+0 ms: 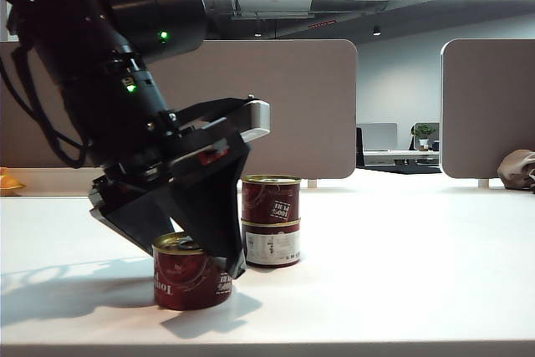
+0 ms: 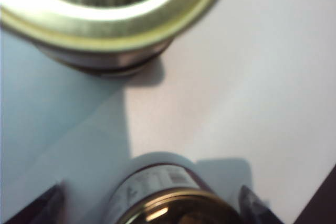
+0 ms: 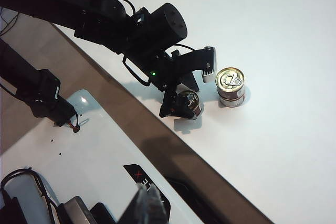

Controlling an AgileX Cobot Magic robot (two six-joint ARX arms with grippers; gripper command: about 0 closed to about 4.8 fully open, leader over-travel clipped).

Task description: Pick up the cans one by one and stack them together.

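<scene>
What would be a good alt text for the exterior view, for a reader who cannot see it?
The black left gripper, jaws open, straddles a single dark red round tin with a gold lid on the white table. Just behind it, two similar tins stand stacked; the lower one shows a white label panel.

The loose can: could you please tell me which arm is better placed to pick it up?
Left. Its open hand straddles the loose can beside the stack; the right hand is out of view.

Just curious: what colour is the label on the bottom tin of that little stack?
White, on the bottom can; clearest in the exterior view.
</scene>
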